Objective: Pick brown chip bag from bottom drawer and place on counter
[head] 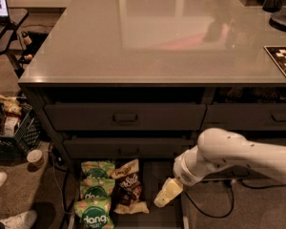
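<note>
The brown chip bag (128,188) lies in the open bottom drawer (155,214), dark brown with cream ends, just right of the green bags. My gripper (165,194), a cream-coloured end on the white arm (229,154) that reaches in from the right, hangs low over the drawer. It is just right of the bag and looks a little apart from it. The glossy grey counter (157,32) spreads above the dark drawer cabinet.
Three green "dang" bags (95,195) fill the drawer's left side. Two handled drawers (125,117) above are closed. A black crate (9,125), a paper cup (35,157) and a shoe (9,221) are on the floor at left. A checkerboard (283,60) lies on the counter's right edge.
</note>
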{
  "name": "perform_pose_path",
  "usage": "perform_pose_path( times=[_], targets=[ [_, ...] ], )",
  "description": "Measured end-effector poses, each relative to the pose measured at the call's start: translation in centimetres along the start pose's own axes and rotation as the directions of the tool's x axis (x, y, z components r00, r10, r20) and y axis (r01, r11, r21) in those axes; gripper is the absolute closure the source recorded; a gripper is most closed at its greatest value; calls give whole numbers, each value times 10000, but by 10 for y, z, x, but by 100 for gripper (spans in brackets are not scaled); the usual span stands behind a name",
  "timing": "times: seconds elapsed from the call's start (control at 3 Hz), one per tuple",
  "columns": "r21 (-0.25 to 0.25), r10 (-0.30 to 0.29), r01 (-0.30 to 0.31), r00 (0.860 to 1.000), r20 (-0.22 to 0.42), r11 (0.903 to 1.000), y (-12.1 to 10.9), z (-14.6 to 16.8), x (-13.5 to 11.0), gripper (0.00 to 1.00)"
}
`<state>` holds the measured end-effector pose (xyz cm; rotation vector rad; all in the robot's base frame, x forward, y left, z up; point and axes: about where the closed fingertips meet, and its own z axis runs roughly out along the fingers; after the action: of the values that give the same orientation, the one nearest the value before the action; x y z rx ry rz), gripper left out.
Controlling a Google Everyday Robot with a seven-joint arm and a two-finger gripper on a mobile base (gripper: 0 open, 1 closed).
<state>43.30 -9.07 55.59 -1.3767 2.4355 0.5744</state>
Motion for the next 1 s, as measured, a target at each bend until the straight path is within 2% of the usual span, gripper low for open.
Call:
perform_pose_path(
  times=[0.33, 0.67, 1.0],
  targets=[
    [363, 536, -563, 9961, 707, 9978, -23, 47, 8, 0],
    [517, 1094, -1155, 9880, 1089, 9920, -47, 97, 17, 0],
    [517, 1094, -1155, 9880, 1089, 9920, -47, 97, 17, 0]
  ],
)
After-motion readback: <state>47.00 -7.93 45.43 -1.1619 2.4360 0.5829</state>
